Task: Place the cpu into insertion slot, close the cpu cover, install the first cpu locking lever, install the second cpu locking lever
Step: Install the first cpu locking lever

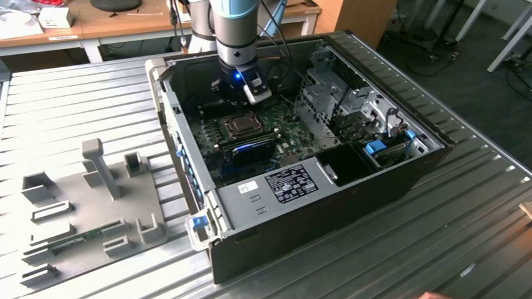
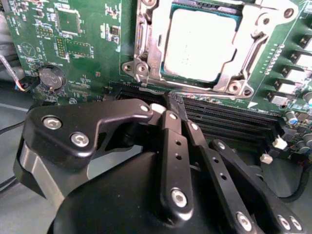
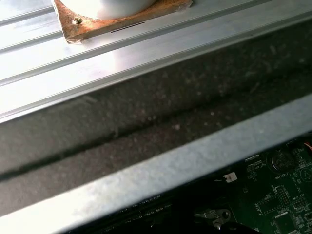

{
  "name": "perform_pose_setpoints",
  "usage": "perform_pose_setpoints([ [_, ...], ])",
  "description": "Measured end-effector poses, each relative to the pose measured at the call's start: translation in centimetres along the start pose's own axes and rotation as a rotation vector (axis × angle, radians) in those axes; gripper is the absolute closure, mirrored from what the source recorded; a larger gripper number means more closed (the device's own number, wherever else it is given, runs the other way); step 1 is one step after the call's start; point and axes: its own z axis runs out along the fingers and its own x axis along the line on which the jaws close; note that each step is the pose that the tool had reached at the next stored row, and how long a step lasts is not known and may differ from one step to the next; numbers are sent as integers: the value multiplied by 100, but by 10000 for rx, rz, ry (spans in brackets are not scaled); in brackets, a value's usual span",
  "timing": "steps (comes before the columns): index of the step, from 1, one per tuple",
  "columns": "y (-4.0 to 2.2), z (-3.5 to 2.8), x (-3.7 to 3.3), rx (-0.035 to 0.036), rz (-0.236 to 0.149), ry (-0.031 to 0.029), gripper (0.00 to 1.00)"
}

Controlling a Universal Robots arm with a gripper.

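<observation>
In the second wrist view the cpu (image 2: 200, 44), a silvery-tan square, lies flat in the insertion slot (image 2: 141, 63) on the green board. The cpu cover (image 2: 246, 53), a silvery metal frame, lies down around the cpu's edges. How the locking levers stand I cannot tell. My gripper (image 2: 170, 105) hovers just beside the socket, over the black memory slots (image 2: 229, 122). Its black fingers are shut together with nothing between them. In the exterior view the gripper (image 1: 251, 96) hangs inside the open computer case, just behind the socket (image 1: 242, 125).
The case walls (image 1: 166, 124) ring the board. A metal drive cage (image 1: 332, 93) stands on the exterior view's right. A grey fixture plate (image 1: 91, 199) lies on the ribbed aluminium table (image 1: 66, 99). A coin battery (image 2: 51, 78) sits on the board. The case rim (image 3: 146, 180) crosses the first wrist view.
</observation>
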Motion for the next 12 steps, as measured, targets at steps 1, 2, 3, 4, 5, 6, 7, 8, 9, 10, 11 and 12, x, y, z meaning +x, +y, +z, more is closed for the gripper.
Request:
perform_pose_setpoints([
  [1, 0, 0, 0, -1, -3, 0, 89],
  [2, 0, 0, 0, -1, -13, 1, 89],
  [3, 0, 0, 1, -2, -29, 5, 89],
  [4, 0, 0, 2, -3, -48, 9, 89],
  [5, -1, 0, 4, -4, -68, 14, 89],
  [6, -2, 0, 6, -5, -89, 18, 89],
  [7, -3, 1, 8, -6, -112, 22, 89],
  [8, -4, 2, 9, -7, -136, 28, 89],
  [9, -5, 2, 11, -8, -162, 33, 89],
  [10, -6, 3, 13, -10, -189, 39, 89],
  [11, -7, 3, 15, -10, -218, 45, 89],
  [12, -8, 3, 18, -9, -248, 51, 89],
])
